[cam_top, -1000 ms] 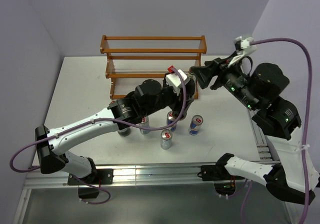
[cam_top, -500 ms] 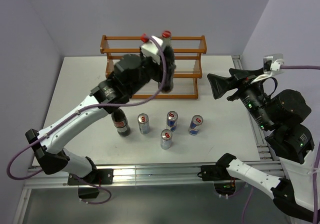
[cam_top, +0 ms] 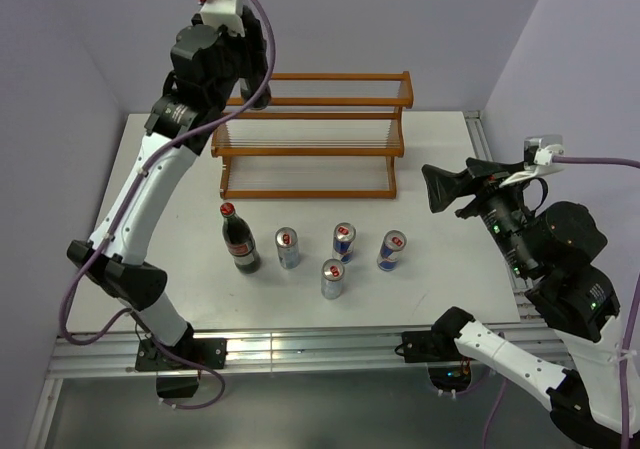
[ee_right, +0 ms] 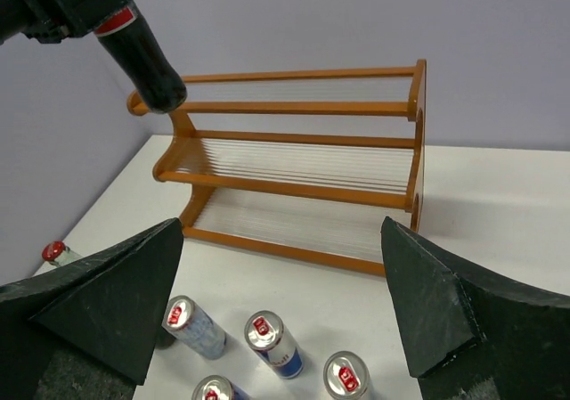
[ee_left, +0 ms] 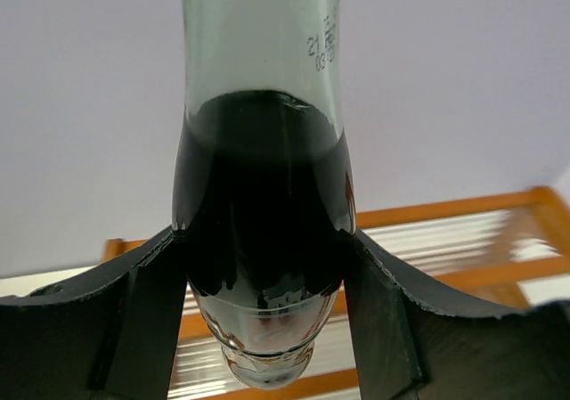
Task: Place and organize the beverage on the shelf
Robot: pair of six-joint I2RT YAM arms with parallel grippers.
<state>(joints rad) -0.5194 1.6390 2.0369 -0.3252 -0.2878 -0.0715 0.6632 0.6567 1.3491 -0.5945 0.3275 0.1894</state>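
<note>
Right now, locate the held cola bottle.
Right wrist view, upper left: the cola bottle hangs tilted in the left gripper, its base by the shelf's top left end.

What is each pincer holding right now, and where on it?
Left pincer grips a cola bottle around its body, base free; right pincer open, holding nothing.

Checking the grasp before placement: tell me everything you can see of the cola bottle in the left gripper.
The cola bottle is glass: dark with cola in its body, clear on a stretch that carries a printed date code, with a red label. The left gripper clamps it between both black fingers, raised and tilted, its rounded base pointing down at the left end of the top tier of the shelf. Whether it touches that rail cannot be told.
</note>
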